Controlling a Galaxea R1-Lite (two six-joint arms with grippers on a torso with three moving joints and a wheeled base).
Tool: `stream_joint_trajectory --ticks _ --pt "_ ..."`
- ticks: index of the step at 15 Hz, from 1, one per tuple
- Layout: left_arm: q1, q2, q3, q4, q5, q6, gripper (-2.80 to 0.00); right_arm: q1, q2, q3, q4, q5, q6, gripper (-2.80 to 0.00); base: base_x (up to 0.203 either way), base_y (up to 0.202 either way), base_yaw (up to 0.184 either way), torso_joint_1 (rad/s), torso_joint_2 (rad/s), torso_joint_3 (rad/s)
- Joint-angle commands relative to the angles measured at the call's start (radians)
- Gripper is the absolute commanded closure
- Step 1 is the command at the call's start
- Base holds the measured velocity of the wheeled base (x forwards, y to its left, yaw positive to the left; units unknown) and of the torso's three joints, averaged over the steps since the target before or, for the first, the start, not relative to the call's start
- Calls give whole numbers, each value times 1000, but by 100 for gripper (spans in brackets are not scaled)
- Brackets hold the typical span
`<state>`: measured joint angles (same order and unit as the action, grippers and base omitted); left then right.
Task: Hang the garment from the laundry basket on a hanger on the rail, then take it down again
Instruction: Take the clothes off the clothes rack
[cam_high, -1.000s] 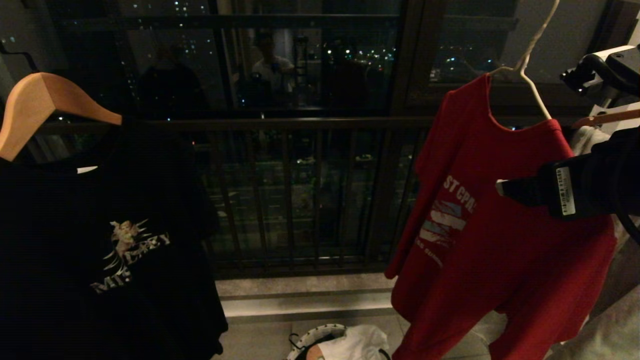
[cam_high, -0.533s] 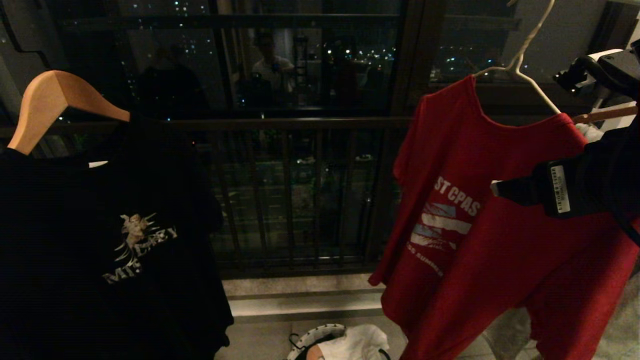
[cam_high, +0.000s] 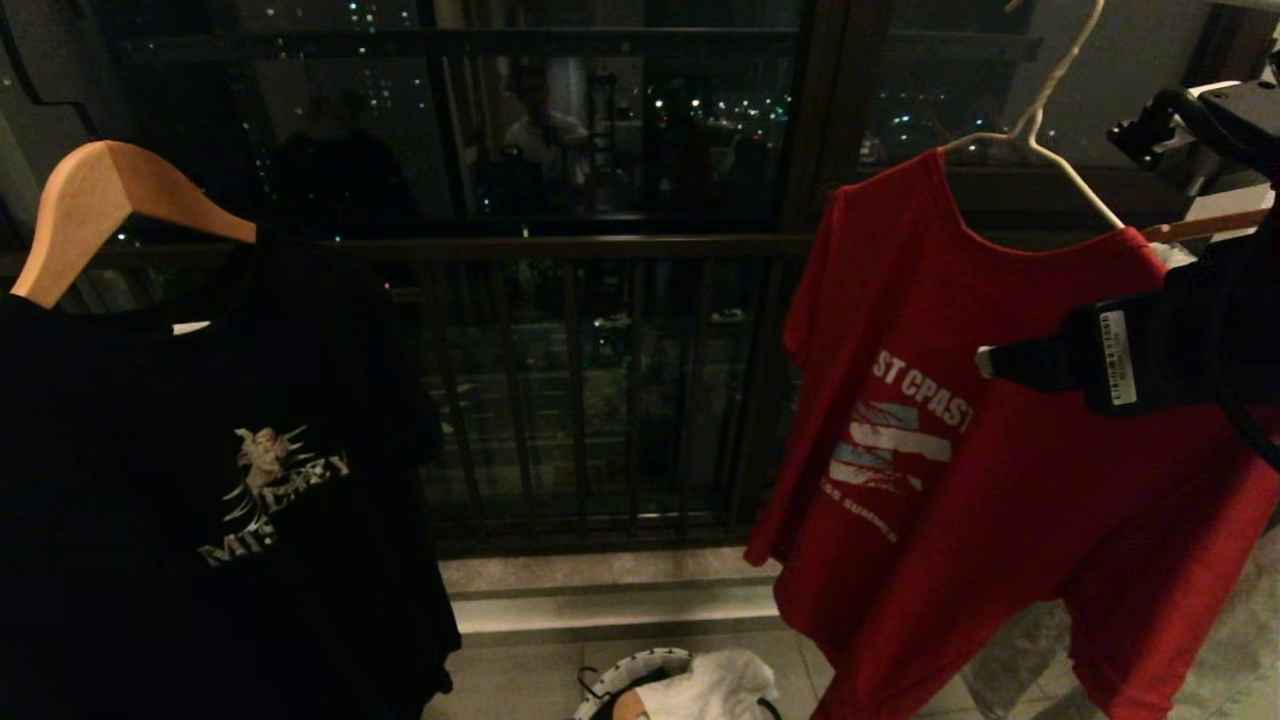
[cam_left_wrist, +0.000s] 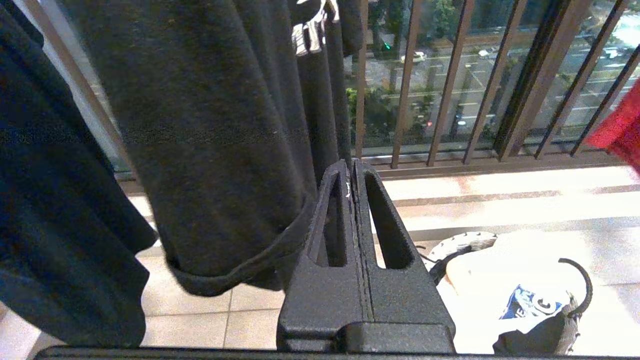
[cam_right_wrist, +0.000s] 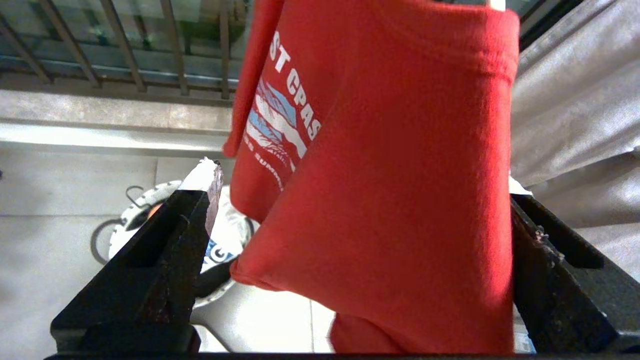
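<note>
Red T-shirt (cam_high: 1010, 480) hanging on the wire hanger (cam_high: 1040, 120)
Right claw (cam_right_wrist: 345, 220) gapes wide around its sleeve; tugging there could unhook the hanger

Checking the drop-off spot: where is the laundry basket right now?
In the head view the laundry basket sits on the floor at bottom centre, between the hanging black T-shirt and the red T-shirt.
</note>
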<state>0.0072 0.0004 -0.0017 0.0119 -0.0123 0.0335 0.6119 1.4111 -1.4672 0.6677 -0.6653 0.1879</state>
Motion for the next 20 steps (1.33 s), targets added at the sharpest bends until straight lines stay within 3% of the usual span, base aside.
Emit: stream_joint_trajectory --ticks 1,6,7,20 --pt "0 -2 0 0 0 0 0 -11 12 -5 2 5 -2 -280 0 0 0 0 0 0" --pt "0 -2 0 0 0 0 0 -26 16 -7 -3 21 -15 -280 0 0 0 0 0 0" --pt "0 -2 0 0 0 0 0 -29 16 -8 -3 21 -15 0 0 0 0 0 0 0" --pt "0 -2 0 0 0 0 0 -29 5 -25 -3 38 -31 0 0 0 0 0 0 0"
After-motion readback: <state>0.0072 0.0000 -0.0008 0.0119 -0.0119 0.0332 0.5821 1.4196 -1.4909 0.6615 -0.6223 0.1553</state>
